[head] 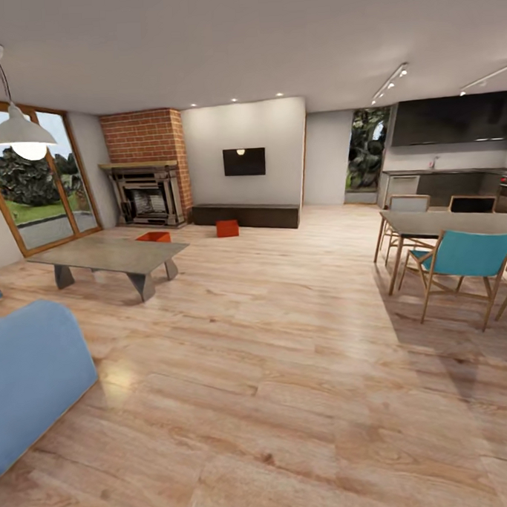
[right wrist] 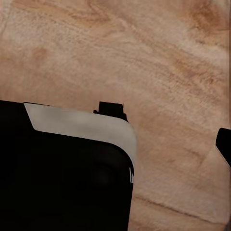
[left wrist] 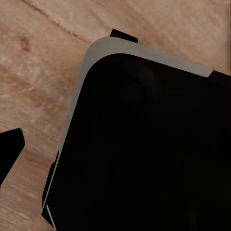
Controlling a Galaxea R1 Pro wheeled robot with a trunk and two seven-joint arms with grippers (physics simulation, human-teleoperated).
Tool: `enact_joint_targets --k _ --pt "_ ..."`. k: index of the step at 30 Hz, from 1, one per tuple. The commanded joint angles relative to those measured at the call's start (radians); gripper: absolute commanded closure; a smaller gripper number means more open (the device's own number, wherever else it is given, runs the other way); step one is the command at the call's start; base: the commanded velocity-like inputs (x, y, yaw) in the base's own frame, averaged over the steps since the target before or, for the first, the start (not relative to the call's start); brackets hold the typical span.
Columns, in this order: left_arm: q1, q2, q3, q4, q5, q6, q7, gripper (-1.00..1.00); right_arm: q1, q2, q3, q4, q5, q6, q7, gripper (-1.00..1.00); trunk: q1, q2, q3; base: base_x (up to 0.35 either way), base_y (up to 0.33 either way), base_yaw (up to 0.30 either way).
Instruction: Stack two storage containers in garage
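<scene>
I stood in the living room on its light wood-plank floor (head: 291,400), a blue sofa (head: 29,377) at my left, the dining table (head: 452,221) to my right. Far ahead, one storage container (head: 154,236) lay behind the low coffee table (head: 109,255); the other storage container (head: 227,228) sat before the dark TV bench (head: 245,214). Both my pincers were open.
</scene>
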Motion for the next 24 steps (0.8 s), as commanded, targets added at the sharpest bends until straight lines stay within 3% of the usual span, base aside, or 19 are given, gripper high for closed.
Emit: enact_joint_targets --k 1,24 --pt "0.0 0.0 0.004 -0.001 0.003 0.001 0.001 -1.0 -0.001 0.0 0.008 0.003 -0.003 -0.005 -0.003 -1.0 0.001 0.0 -0.001 0.326 0.0 0.0" --pt "0.0 0.0 0.004 -0.001 0.003 0.002 0.001 -1.0 -0.001 0.001 0.008 0.003 -0.003 -0.005 -0.003 -1.0 0.001 0.0 -0.001 0.326 0.0 0.0"
